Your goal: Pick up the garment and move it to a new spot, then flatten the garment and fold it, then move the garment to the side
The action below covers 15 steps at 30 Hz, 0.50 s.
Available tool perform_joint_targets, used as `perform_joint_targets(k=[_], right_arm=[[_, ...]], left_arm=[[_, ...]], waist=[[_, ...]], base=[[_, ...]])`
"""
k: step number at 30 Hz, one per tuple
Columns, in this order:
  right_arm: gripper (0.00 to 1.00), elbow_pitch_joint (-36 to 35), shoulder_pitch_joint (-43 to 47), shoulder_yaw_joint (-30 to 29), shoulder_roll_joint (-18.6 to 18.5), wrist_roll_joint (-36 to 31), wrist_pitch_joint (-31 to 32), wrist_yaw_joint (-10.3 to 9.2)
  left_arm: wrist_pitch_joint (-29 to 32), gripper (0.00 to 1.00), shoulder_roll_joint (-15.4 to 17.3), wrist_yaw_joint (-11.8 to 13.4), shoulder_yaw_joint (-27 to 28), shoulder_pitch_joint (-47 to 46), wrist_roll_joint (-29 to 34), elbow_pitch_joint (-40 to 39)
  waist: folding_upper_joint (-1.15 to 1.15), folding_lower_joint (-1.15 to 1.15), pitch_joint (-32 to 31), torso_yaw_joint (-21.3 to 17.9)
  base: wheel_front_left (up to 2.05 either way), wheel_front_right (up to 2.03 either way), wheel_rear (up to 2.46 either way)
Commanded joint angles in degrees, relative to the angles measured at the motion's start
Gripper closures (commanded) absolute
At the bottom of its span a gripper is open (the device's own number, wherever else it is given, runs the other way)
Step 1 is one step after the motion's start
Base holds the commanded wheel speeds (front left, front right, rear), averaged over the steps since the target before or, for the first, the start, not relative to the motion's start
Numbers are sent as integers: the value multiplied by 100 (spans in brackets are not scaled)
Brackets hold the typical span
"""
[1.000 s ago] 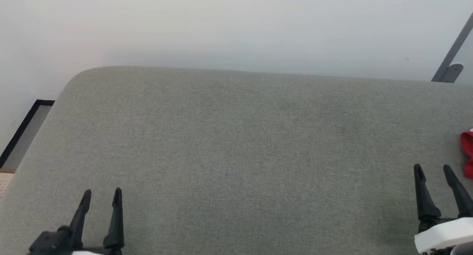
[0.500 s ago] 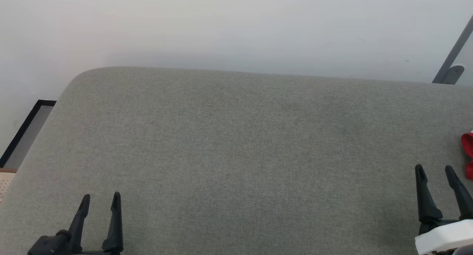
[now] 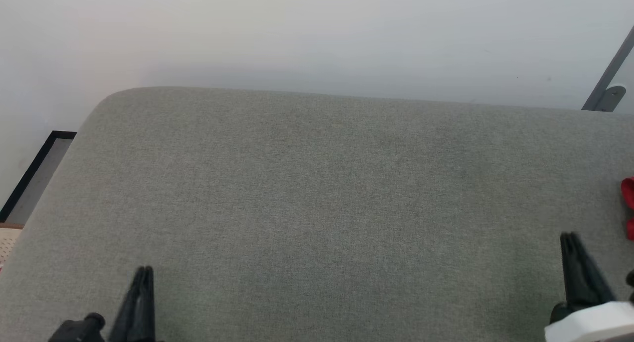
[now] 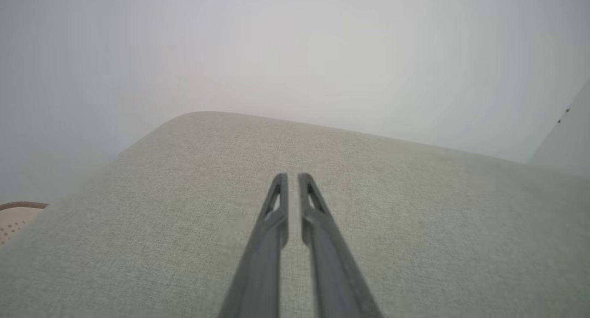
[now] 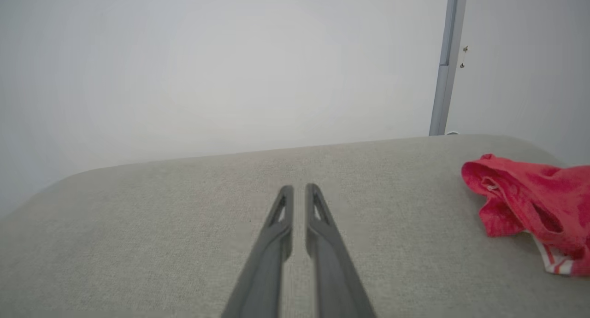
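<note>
The garment [image 5: 534, 207] is a crumpled red heap with a bit of white-and-red striped trim, lying on the grey fabric surface [image 3: 317, 193] at its right end; the head view catches just a red sliver of the garment [image 3: 628, 203] at the right edge. My right gripper [image 3: 570, 238] hovers left of it, shut with nothing between the fingers, as the right wrist view confirms for the same gripper [image 5: 299, 189]. My left gripper [image 3: 143, 270] sits at the lower left, also shut and empty, seen too in the left wrist view [image 4: 292, 176]. Neither touches the garment.
A pale wall runs behind the surface. A grey metal post [image 5: 445, 64] with a bracket [image 3: 607, 96] stands at the far right. Off the left edge lie a dark-framed floor strip [image 3: 34, 171] and a tan perforated object [image 4: 16, 216].
Both grippers have gone from open to shut with nothing in them. The head camera has shifted slightly, so less of the garment shows at the right edge.
</note>
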Motion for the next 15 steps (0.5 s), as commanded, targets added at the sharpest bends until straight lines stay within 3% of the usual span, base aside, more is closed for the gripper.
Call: perform_joint_targets(k=[1, 15], right_arm=[[100, 11, -23, -6, 6, 88, 25, 0], [100, 145, -220, 8, 132, 1312, 278, 0]], left_arm=[[21, 100, -5, 1, 3, -15, -97, -3], [353, 100, -66, 4, 39, -284, -1432, 140]], waist=[[0, 0, 0, -5], [0, 0, 8, -73]], base=[[0, 0, 0], [0, 0, 0]])
